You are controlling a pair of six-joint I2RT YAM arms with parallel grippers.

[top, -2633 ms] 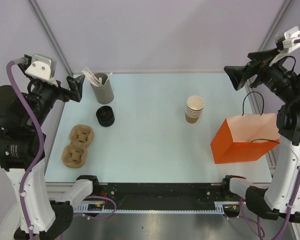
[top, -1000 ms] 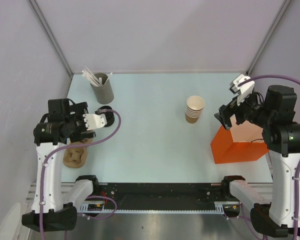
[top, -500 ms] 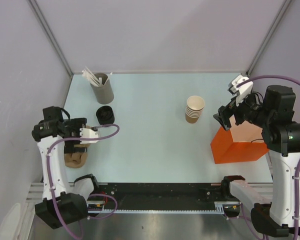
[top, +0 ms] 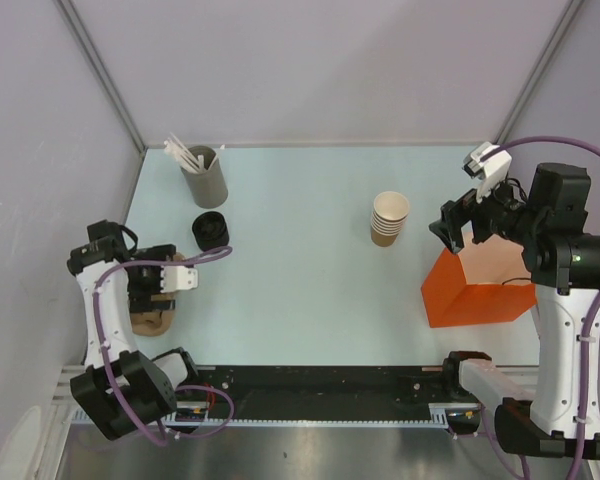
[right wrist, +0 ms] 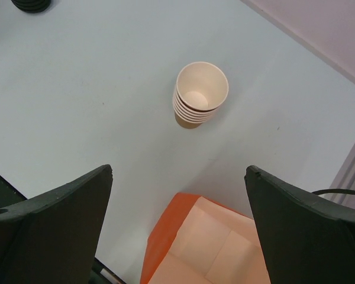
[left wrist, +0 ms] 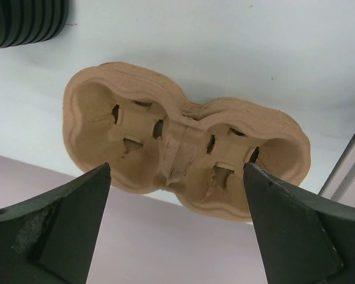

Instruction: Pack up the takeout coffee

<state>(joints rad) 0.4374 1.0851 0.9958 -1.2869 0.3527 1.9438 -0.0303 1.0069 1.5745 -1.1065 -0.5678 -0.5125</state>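
No single lidded cup shows in any view. A stack of lidless tan cups stands right of the table's middle and also shows in the right wrist view. A stack of black lids sits at the left. My left gripper is open and empty, just above the brown pulp cup carrier, jaws spread narrower than its long side. My right gripper is open and empty, held above the open orange paper bag, with the cup stack beyond it.
A grey holder with white sticks stands at the back left. The carrier lies close to the table's left edge and the side wall. The bag stands near the right edge, its handles up.
Both arms came down from raised poses. My left gripper swung down over the carrier. My right gripper lowered to above the bag and shifted slightly. No object moved.
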